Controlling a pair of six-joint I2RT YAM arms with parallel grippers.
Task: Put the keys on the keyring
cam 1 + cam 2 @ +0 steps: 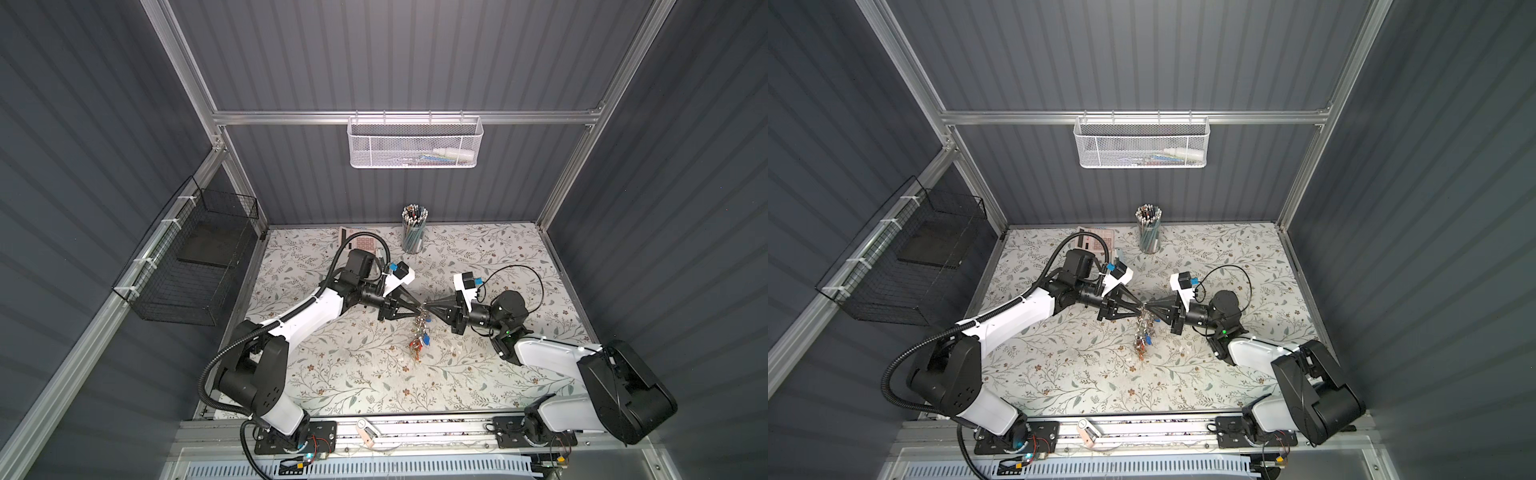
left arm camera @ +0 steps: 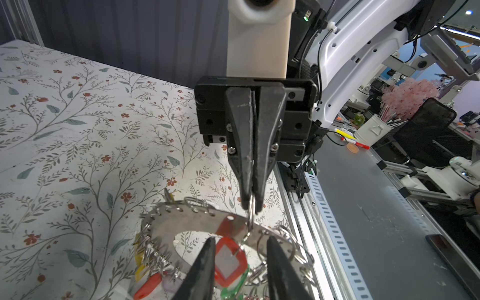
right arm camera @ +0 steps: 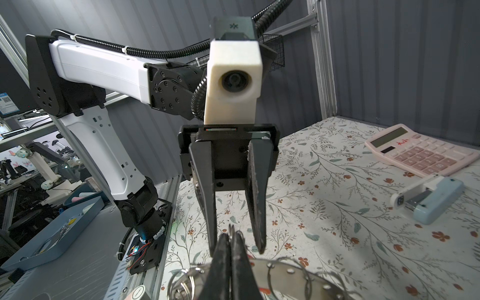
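Over the middle of the worktop, the keyring is seen with many keys already strung on its rim. One split ring is pinched in the closed right tool, its red tag straddled by the parted left tool; its threading is judged unfinished.

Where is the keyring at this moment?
In a top view the keyring is mid-table, where the left gripper and right gripper meet tip to tip, in front of the pen cup. The right jaws pinch a split ring at its rim.
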